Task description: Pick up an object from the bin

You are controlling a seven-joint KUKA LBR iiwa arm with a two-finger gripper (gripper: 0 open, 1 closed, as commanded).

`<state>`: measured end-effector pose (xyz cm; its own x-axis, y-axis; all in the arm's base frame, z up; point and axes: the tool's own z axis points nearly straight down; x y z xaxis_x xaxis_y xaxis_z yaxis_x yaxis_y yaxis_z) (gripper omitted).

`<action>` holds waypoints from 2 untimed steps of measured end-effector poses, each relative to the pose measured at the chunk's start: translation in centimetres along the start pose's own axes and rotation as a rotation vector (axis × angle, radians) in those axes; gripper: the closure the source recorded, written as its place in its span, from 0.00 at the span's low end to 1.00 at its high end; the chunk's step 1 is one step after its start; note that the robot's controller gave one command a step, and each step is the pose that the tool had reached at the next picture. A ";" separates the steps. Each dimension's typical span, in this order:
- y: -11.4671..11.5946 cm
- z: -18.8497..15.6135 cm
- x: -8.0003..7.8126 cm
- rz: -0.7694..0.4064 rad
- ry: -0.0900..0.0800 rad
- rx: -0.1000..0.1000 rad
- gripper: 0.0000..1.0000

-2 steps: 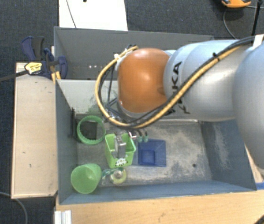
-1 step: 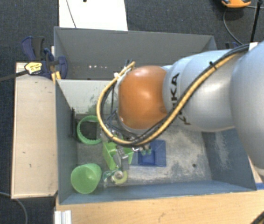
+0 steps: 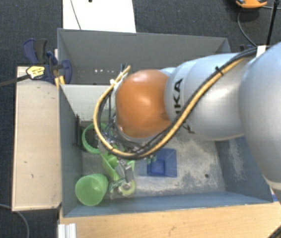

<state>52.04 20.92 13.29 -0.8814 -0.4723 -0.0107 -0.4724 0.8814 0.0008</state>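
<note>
Camera view: the tool (image 3: pixel 126 178) is hanging low in the bin's (image 3: pixel 205 168) lower-left corner, among the green stuff. I honestly can't tell how open it is or whether it's gripping anything. My worry is that the smooth, rounded, bright green cup (image 3: pixel 91 189) lying just beside it could be rolling off against the wall, or the tool could be snagging the green strip (image 3: pixel 109 163) instead. A blue block (image 3: pixel 162 162) is sitting nearby.

Black lettering (image 3: pixel 178 94) is printed on the silver arm (image 3: pixel 220 103), beside its orange cover (image 3: pixel 140 103). The letters "KA" can be read; the remainder is hidden. No other text is legible.
</note>
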 end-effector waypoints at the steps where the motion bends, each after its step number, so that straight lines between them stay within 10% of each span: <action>1: 1.5 0.2 0.1 0.019 0.000 0.000 0.00; 2: 2.1 0.5 0.7 0.272 0.001 -0.001 0.00</action>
<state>50.44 22.50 12.74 -0.9759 -0.2178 -0.0091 -0.2179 0.9760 0.0042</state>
